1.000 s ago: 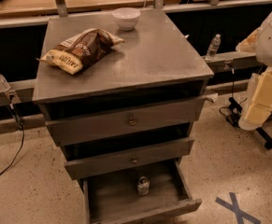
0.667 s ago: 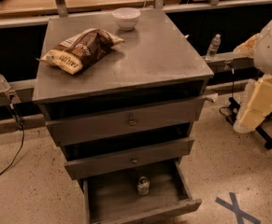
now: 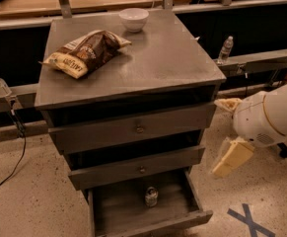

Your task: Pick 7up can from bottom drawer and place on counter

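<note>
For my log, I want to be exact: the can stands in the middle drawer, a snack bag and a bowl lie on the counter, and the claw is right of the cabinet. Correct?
No: the camera view shows the can in the open bottom drawer, not the middle one. The snack bag and bowl are on the counter, and the claw is right of the cabinet.

the worktop (image 3: 172,58) is brushed grey metal, the bottom drawer (image 3: 118,209) the same grey. the 7up can (image 3: 151,196) looks silvery. the bowl (image 3: 133,19) is white, the snack bag (image 3: 86,52) brown and yellow. the gripper (image 3: 232,156), at the right beside the drawers, is cream, on a white arm (image 3: 276,115). a blue tape cross (image 3: 249,220) lies on the speckled beige floor (image 3: 29,201).
</note>
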